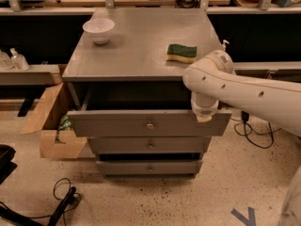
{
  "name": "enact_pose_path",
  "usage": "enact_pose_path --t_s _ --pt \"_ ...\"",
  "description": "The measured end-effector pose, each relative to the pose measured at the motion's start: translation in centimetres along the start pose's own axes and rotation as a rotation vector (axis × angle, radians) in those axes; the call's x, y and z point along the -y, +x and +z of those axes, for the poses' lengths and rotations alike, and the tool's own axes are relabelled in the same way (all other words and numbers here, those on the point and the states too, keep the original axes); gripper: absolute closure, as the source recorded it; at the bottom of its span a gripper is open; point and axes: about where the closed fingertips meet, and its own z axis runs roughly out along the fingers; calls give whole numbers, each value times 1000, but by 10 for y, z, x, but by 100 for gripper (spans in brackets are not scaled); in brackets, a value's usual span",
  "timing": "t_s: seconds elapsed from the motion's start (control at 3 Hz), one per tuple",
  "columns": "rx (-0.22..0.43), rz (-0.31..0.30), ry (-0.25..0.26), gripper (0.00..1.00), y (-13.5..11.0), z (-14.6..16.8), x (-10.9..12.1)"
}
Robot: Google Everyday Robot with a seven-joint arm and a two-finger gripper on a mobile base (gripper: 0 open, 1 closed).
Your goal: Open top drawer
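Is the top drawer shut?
No, the top drawer stands pulled out, with the gripper at its front's right end.
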Motion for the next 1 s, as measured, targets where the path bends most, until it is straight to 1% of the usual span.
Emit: enact_pose_path --t_s 1.0 --pt "0 0 0 100 0 -2 1"
